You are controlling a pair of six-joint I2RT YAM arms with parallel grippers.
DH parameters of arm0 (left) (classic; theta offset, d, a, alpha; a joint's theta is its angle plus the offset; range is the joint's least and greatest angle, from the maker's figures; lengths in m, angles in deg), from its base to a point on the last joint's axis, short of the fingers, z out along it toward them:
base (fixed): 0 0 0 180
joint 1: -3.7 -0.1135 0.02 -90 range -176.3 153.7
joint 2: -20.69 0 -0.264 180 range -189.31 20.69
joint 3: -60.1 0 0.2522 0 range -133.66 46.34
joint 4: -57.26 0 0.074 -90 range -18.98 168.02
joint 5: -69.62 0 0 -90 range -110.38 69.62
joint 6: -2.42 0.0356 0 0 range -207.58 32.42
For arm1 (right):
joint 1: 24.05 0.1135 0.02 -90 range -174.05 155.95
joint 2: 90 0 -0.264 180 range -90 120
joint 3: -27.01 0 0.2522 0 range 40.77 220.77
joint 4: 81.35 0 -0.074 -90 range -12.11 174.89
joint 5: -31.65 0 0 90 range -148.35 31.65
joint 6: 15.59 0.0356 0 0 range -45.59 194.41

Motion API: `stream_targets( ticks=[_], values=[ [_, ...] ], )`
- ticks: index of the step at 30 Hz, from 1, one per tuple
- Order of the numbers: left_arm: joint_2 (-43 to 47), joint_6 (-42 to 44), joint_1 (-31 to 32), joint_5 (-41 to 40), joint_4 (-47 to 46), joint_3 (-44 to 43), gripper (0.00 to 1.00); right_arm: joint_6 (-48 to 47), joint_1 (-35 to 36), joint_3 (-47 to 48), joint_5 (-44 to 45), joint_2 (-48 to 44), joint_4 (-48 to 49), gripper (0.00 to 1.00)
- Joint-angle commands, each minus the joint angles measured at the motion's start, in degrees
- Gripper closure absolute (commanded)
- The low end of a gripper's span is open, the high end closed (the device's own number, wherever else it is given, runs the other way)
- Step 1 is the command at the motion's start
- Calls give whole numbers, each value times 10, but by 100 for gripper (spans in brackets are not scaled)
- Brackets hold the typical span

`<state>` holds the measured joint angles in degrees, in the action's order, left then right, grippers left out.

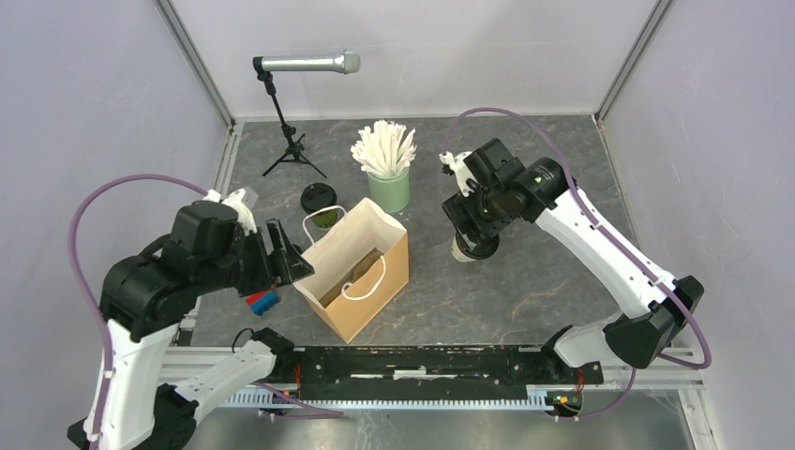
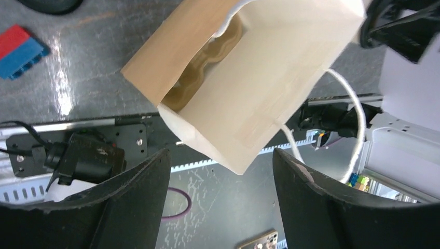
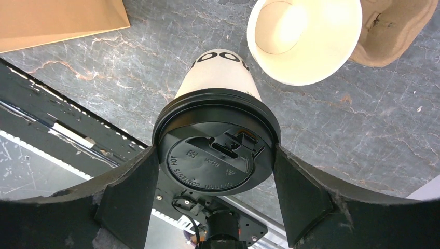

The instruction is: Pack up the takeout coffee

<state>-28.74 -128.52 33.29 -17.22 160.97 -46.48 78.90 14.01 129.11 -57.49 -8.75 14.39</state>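
Observation:
A white takeout coffee cup (image 3: 220,78) with dark print and a round black lid (image 3: 215,155) is held off the table right of the bag. My right gripper (image 3: 215,150) is over it from above, shut, with both fingers pressed against the lid's rim. In the top view that gripper (image 1: 473,239) hides most of the cup. An olive-green cup (image 1: 324,219) with a black lid stands behind the bag's far left corner. My left gripper (image 2: 222,155) hangs open and holds nothing. It is just off the left corner of the brown paper bag (image 2: 249,88), whose mouth stands open (image 1: 352,272).
A lidless cream cup (image 3: 303,39) and a brown cardboard piece (image 3: 394,28) lie just beyond the white cup. A mint-green cup of white sticks (image 1: 387,187) stands behind the bag. A microphone on a tripod (image 1: 291,103) is at the back left. Red and blue blocks (image 1: 264,301) lie under my left arm.

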Motion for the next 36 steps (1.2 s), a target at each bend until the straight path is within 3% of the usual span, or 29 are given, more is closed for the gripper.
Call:
stream_targets(
  ticks=[1, 5, 9, 13, 18, 22, 28, 36],
  values=[
    [-1, -37, -2, 28, 31, 47, 23, 14, 1, 40, 8, -10, -15, 28],
    [-10, -26, -2, 57, 1, 91, 29, -10, 2, 107, 40, -3, -14, 27],
    [-19, -12, -2, 36, -14, 106, 33, -40, 2, 201, 52, 13, -8, 27],
    [-20, -6, -2, 45, -40, 129, 45, -70, 2, 228, 14, 1, 34, 28],
    [-23, 25, -2, 41, -56, 119, 71, -84, 3, 188, -55, -47, 116, 30],
    [-11, 59, -2, 51, -97, 124, 84, -96, 4, 146, -115, -86, 171, 30],
    [-17, 122, -3, 75, -133, 125, 91, -124, 22, 80, -195, -130, 219, 30],
    [-44, 122, -3, 135, -169, 108, 93, -127, 46, 29, -266, -163, 259, 29]
  ],
)
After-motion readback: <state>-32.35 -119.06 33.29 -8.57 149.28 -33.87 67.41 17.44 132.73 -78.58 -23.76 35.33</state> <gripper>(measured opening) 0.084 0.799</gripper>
